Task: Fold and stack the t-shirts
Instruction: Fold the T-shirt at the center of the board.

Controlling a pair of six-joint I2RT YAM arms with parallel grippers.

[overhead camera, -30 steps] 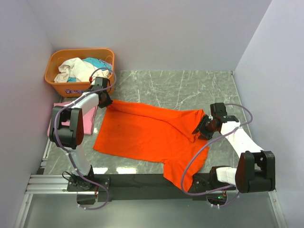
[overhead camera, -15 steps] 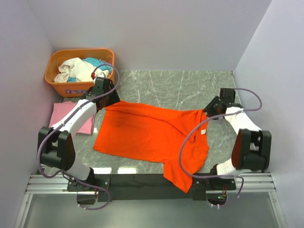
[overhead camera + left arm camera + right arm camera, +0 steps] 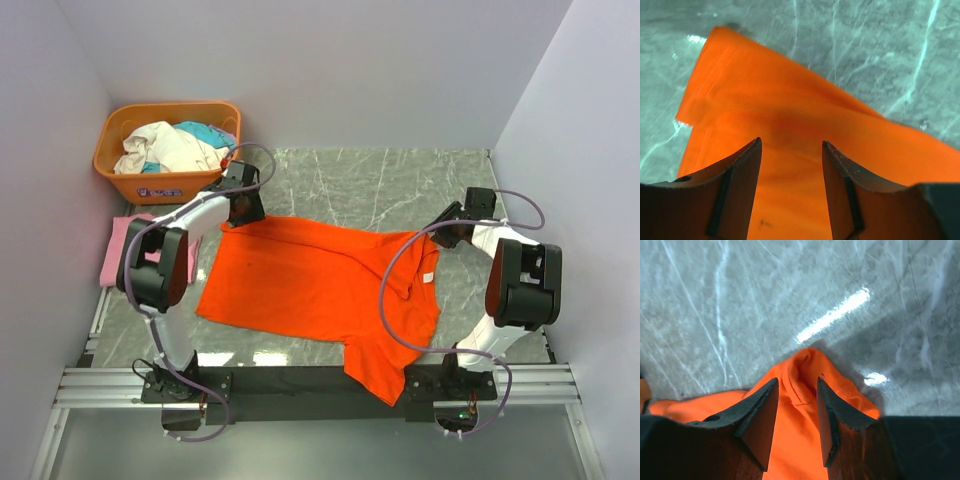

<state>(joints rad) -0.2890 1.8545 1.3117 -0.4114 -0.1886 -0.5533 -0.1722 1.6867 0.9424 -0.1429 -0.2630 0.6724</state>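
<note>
The bright orange-red t-shirt (image 3: 310, 285) lies spread on the marble table, one sleeve hanging over the near edge. My left gripper (image 3: 243, 212) is open above the shirt's far left corner (image 3: 730, 65); both fingers (image 3: 737, 185) stand apart over flat cloth. My right gripper (image 3: 447, 228) is open at the shirt's far right corner, its fingers (image 3: 835, 415) straddling a raised fold of hem (image 3: 807, 375). The light pink t-shirt (image 3: 125, 250) lies folded at the left edge, partly hidden by my left arm.
An orange plastic basket (image 3: 165, 183) with several garments stands at the back left. Bare marble (image 3: 370, 185) lies behind the shirt. Walls close in the left, back and right sides. A black rail (image 3: 290, 380) runs along the near edge.
My left gripper has moved right along the shirt's far edge. My right gripper has swung back and right from the shirt's right side to its far right corner.
</note>
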